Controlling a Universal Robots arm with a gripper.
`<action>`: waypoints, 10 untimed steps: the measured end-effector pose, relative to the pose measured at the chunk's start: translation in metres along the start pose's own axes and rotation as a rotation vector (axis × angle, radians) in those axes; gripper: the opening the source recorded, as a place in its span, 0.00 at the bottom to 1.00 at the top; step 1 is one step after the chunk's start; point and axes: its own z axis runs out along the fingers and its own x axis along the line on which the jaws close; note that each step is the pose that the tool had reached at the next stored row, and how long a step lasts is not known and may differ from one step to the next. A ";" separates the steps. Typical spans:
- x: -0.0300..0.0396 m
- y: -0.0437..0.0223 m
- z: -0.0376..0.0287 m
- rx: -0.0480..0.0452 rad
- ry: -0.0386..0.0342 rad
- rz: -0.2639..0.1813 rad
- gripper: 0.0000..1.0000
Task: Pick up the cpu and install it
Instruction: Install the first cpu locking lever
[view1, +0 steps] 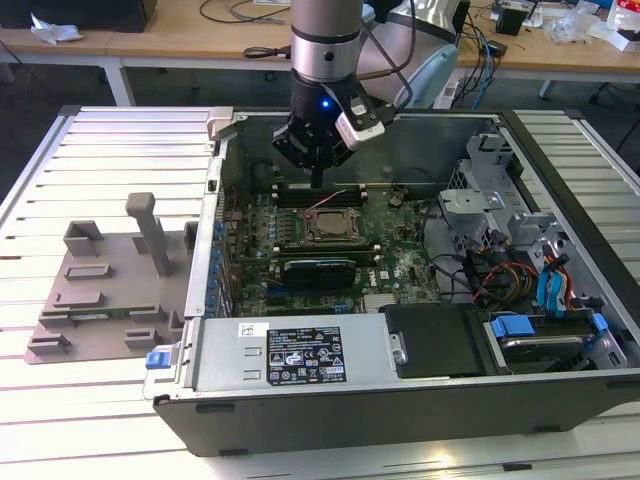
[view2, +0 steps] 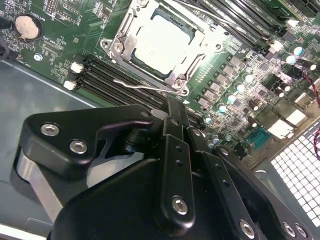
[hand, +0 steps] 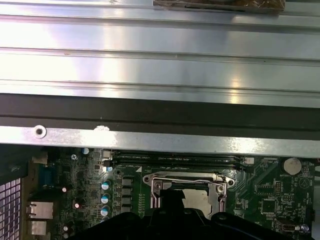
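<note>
Nearest in the exterior view: a metal power supply box (view1: 300, 355) along the front of the open computer case (view1: 560, 190), carrying a black label (view1: 305, 357) with white print and a small white sticker (view1: 252, 328) beside it, writing on both too small to make out. To the exterior view's left, outside the case, a grey tray (view1: 100, 290) lying on the slatted table (view1: 60, 420).

Further in, the green motherboard (view1: 400, 265), white markings on it likewise unreadable in both wrist views. At the board's middle, the metal-framed socket (view2: 117, 47), with the cpu (view2: 162, 42) lying flat inside it, pale top facing up, frame open around it.

Just past the socket, the gripper (view2: 170, 107) hanging above the memory slots (view2: 107, 80), fingers (view2: 175, 130) drawn together with nothing between them. Cpu apart from the fingertips, below and just beside them, untouched. Same spacing in the exterior view: gripper (view1: 316, 182) above the socket's far edge, cpu (view1: 328, 226) under it.

Farthest back, wooden workbenches (view1: 200, 40) strewn with cables.
</note>
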 end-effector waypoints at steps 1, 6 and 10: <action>-0.0007 0.0000 0.0006 0.0000 0.0002 0.000 0.11; -0.0008 -0.0001 0.0036 0.0002 0.0005 0.000 0.11; -0.0008 0.0000 0.0037 0.0000 0.0004 0.000 0.11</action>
